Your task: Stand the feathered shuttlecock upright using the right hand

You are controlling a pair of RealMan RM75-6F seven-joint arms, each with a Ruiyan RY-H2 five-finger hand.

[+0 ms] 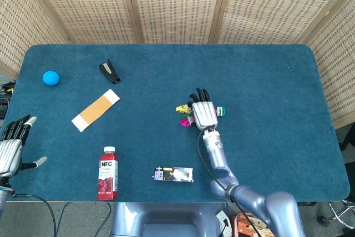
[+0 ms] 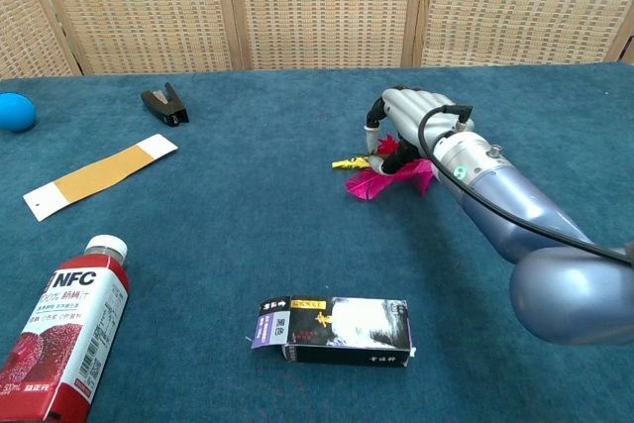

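Note:
The feathered shuttlecock (image 1: pixel 183 115) lies on its side near the middle of the blue table, its yellow and magenta feathers (image 2: pixel 369 183) pointing left. Its green end (image 1: pixel 221 111) shows to the right of the hand. My right hand (image 1: pixel 203 112) arches over it palm down, and in the chest view the right hand (image 2: pixel 421 118) has its thumb and a fingertip closing on the shuttlecock's feathers. My left hand (image 1: pixel 12 147) hangs at the table's near left edge, fingers apart and holding nothing.
A small box (image 2: pixel 332 331) lies in front of the right forearm. A juice bottle (image 1: pixel 108 173) lies near the front left, with a tan strip (image 1: pixel 95 110), a black clip (image 1: pixel 109 71) and a blue ball (image 1: pixel 50 77) further back.

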